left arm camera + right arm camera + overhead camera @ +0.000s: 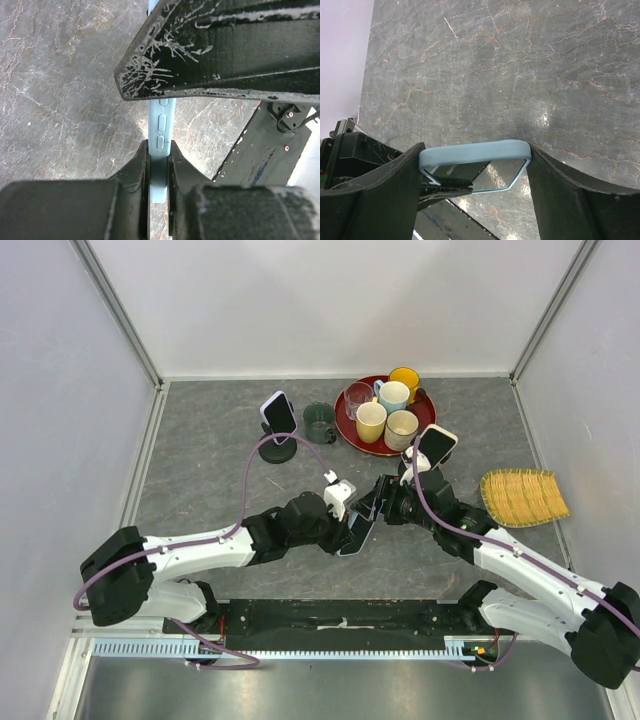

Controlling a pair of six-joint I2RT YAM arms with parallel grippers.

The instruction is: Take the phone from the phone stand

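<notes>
Holding phone (162, 115) low btwn the 2 arms, well apart from stand (277, 451). Pinching its thin edge w/ L gripper (159, 150), jaws narrow. Clamping across its width w/ R gripper (475, 170), jaws wide. Long axis running gripper to gripper, L one nearer.

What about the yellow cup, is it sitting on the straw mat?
No, the yellow cup stands on the red tray with other cups, well apart from the straw mat.
</notes>
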